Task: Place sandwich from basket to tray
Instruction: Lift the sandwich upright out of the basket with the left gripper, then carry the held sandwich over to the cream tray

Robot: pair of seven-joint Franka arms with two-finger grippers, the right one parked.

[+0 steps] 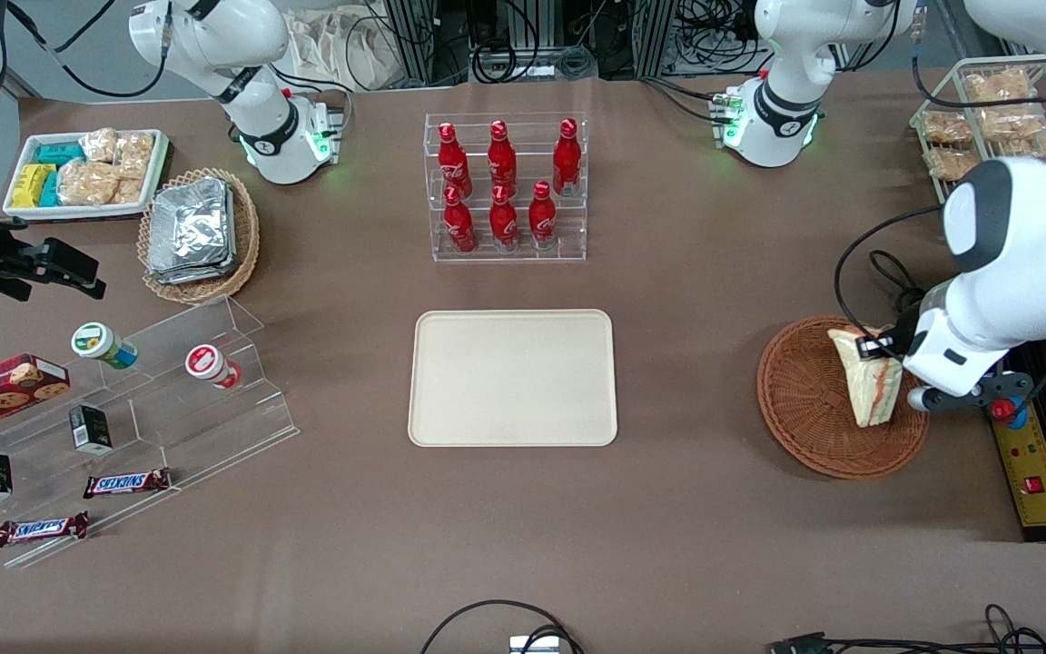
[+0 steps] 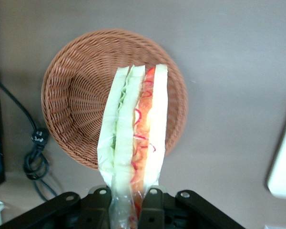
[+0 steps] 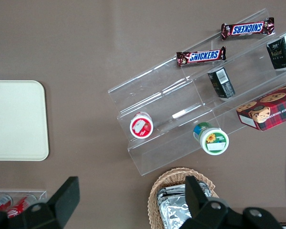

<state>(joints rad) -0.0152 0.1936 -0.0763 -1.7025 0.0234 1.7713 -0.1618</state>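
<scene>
Brown matte counter (image 1: pixel 668 363) carries a flat cream tray (image 1: pixel 512 378). Over the round woven basket (image 1: pixel 804 409), the tool (image 2: pixel 128 195) pinches the layered sandwich (image 2: pixel 133 138).

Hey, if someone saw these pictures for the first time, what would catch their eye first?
Probably the triangular white-bread sandwich with red and green filling, clamped in the left arm's gripper above the round reddish-brown wicker basket at the working arm's end of the table. Next, the large bare cream rectangular tray mid-table, with a clear rack of red bottles farther from the front camera.

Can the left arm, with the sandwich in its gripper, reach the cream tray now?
Probably yes: the gripper holds the sandwich above the basket, and only bare table lies between it and the tray.
</scene>
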